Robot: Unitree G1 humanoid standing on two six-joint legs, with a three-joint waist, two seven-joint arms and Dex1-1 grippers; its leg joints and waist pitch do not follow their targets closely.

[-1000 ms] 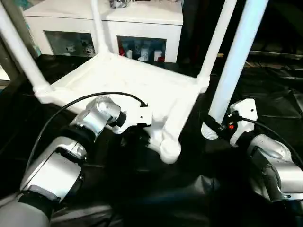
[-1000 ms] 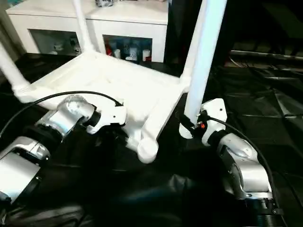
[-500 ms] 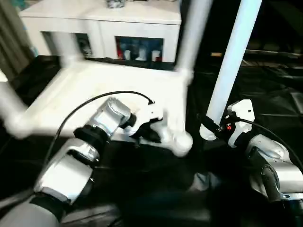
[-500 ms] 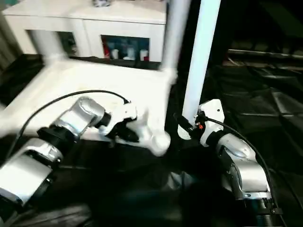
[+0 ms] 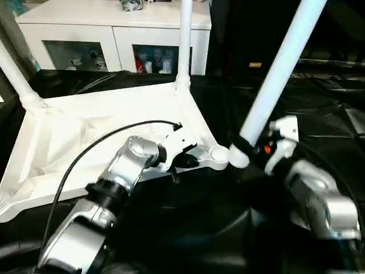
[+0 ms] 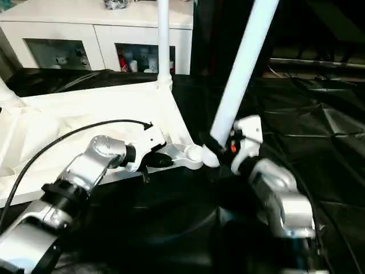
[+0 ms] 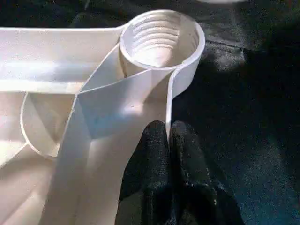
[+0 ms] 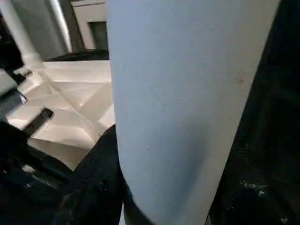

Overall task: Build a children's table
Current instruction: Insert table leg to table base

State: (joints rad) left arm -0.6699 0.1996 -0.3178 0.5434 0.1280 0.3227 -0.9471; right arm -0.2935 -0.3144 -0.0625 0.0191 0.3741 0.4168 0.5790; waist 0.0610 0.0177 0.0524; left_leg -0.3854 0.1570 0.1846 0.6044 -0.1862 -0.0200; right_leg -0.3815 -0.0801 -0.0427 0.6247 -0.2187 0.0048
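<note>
At frame centre the left gripper (image 7: 169, 140) pinches shut on the rim of the upside-down white ribbed plastic tabletop (image 5: 85, 131) beside its empty threaded socket (image 7: 161, 37), while the right gripper (image 5: 251, 149) clasps the last white tubular leg (image 5: 274, 80), which next needs seating and screwing in.

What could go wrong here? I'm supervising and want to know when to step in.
1. The loose leg in the right gripper is tilted beside the empty socket; it may cross-thread or miss.
2. The left gripper pinches only the thin rim of the tabletop; pushing could slide it.
</note>
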